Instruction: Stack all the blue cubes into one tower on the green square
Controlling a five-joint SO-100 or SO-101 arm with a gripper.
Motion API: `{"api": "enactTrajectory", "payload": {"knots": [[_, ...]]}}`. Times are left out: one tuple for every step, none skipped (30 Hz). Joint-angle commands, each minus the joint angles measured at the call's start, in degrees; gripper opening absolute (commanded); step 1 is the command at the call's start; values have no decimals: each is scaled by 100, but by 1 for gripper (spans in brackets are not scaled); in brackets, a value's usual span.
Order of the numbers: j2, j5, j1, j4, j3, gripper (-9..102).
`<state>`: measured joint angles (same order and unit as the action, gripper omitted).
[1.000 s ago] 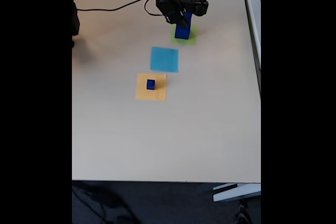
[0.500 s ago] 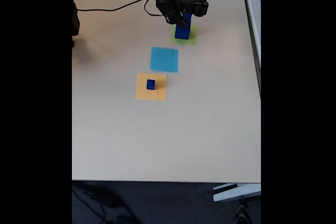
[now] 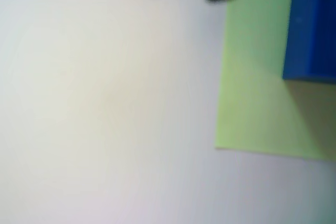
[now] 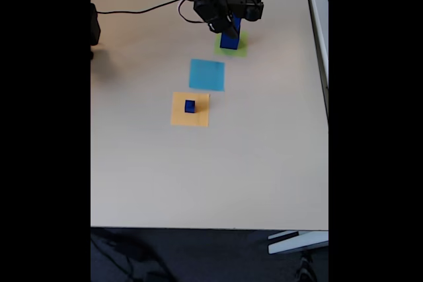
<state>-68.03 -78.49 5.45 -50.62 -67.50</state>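
The stepped tower of dark blue solid cubes [image 4: 229,39] stands on the flat yellow-green paper square [image 4: 240,47], near the far edge of the pale beige table [image 4: 264,163] in the fixed view; in the wrist view its blue side [image 3: 312,24] rises from the green patch [image 3: 252,103]. One small dark blue cube [image 4: 190,105] is not yet stacked and sits on the orange paper square [image 4: 190,109], well apart from the tower, with the light-blue paper square [image 4: 207,74] between them. The black two-finger gripper [image 4: 228,28] hangs just beside the top of the tower. Its two dark tips show at the upper edge of the wrist view with a gap between them and nothing inside, though the jaws are shut. The cubes seem rigid, light and smooth. I judge the little one should be taken on two opposite flat sides, low and centred, because it can slip or turn easily.
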Motion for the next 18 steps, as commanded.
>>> {"api": "enactTrajectory", "payload": {"knots": [[-571,44,-35,123,352,0],[-519,44,-70,123,536,0],[-466,18,-123,123,729,0],[-413,0,-185,123,914,0],[-343,0,-229,123,1116,0],[-264,0,-272,132,1310,0],[-167,53,-316,149,1529,0],[-70,132,-360,176,1758,0],[-9,229,-396,255,1916,0],[35,352,-439,404,2021,0],[79,431,-501,519,2136,0],[149,439,-580,527,2303,0],[237,439,-677,571,2479,0],[334,448,-773,624,2637,0],[413,404,-870,694,2725,0],[483,316,-958,773,2760,0],[545,202,-1046,835,2769,0],[615,70,-1125,835,2795,0]]}}
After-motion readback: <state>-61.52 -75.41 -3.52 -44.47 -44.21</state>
